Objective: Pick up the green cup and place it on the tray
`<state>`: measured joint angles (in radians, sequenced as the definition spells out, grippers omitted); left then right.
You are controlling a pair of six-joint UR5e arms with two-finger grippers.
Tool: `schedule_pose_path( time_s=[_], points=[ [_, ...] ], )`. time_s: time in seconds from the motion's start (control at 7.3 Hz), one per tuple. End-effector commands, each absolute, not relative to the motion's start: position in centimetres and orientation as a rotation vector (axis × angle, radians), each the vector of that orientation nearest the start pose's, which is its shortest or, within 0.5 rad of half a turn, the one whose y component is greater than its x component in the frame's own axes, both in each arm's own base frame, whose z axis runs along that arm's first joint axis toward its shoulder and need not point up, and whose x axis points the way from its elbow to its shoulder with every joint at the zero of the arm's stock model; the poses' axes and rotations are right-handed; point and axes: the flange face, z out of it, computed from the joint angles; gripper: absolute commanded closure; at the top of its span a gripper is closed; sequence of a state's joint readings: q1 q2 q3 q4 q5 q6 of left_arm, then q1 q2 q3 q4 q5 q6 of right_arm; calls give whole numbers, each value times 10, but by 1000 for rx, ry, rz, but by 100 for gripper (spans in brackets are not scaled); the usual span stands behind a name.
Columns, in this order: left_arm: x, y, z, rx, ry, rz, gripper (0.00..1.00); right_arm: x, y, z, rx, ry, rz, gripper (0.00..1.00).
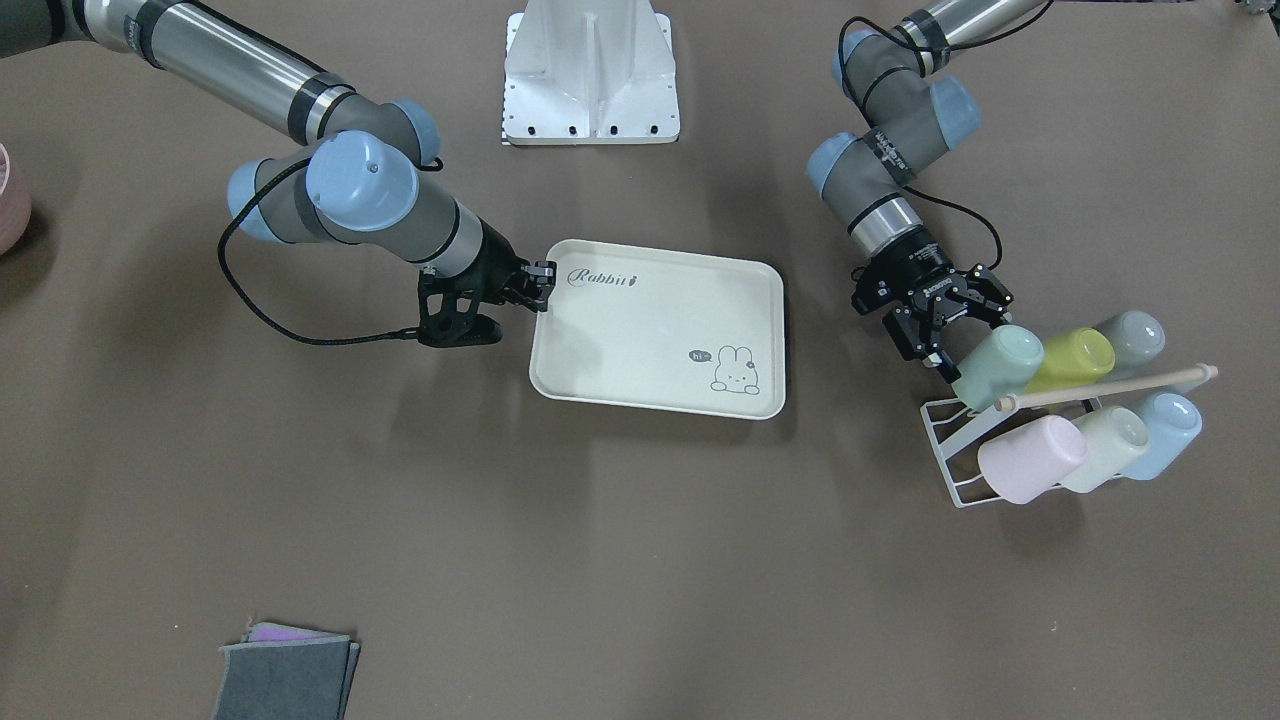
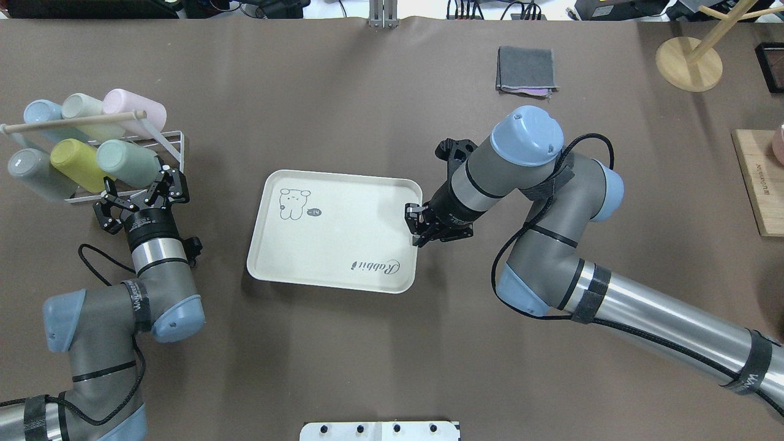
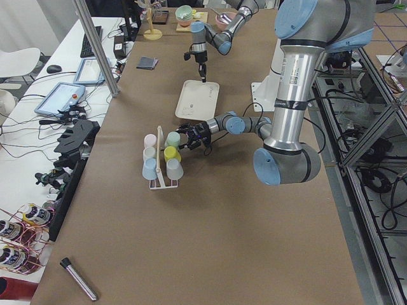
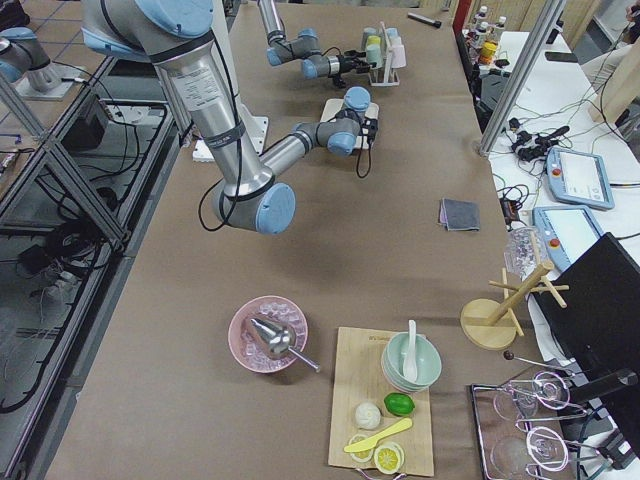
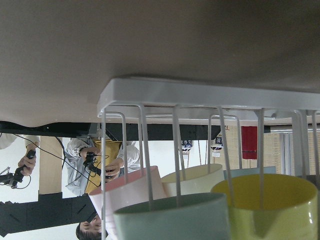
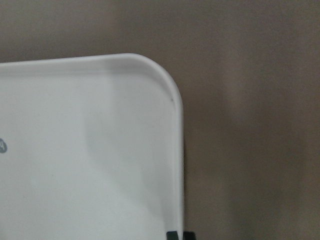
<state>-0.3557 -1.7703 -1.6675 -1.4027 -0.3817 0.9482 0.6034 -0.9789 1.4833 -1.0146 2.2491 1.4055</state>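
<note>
The green cup (image 1: pixel 1000 362) hangs upside down, tilted, on a white wire rack (image 1: pixel 950 470), in the row nearest the robot; it also shows in the overhead view (image 2: pixel 125 160) and the left wrist view (image 5: pixel 172 220). My left gripper (image 1: pixel 972 338) is open, with its fingers spread at the cup's side wall. The cream tray (image 1: pixel 650 330) with "Rabbit" script lies flat mid-table (image 2: pixel 343 233). My right gripper (image 1: pixel 543 285) is shut on the tray's rim at its corner (image 2: pixel 416 225). The right wrist view shows the other corner of that short side.
The rack also holds a yellow-green cup (image 1: pixel 1075 360), a grey cup (image 1: pixel 1130 338), a pink cup (image 1: pixel 1030 458), a pale cup (image 1: pixel 1105 447) and a blue cup (image 1: pixel 1165 430) under a wooden handle (image 1: pixel 1105 387). A folded grey cloth (image 1: pixel 285 675) lies near the operators' edge. A wooden stand (image 2: pixel 689 58) is at the far right.
</note>
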Motion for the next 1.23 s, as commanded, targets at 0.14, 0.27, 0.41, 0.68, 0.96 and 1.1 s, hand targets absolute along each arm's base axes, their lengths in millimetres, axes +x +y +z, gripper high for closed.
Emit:
schedule_pose_path(
  time_s=[0.14, 0.27, 0.41, 0.68, 0.96, 1.1],
  points=[
    [444, -411, 494, 298, -1375, 1788, 2, -542, -452, 290, -126, -1155, -100, 100],
    [445, -412, 492, 295, -1376, 1792, 2, -543, -452, 293, -130, -1150, -96, 100],
    [443, -414, 493, 289, -1377, 1790, 2, -543, -454, 298, -128, -1141, -89, 57],
    [442, -415, 495, 282, -1377, 1791, 2, -542, -459, 298, -104, -1138, -89, 0],
    [443, -415, 500, 276, -1376, 1795, 23, -498, -500, 295, -48, -1148, -58, 0],
    [444, -415, 497, 279, -1376, 1795, 43, -481, -514, 300, -47, -1147, -39, 0]
  ],
)
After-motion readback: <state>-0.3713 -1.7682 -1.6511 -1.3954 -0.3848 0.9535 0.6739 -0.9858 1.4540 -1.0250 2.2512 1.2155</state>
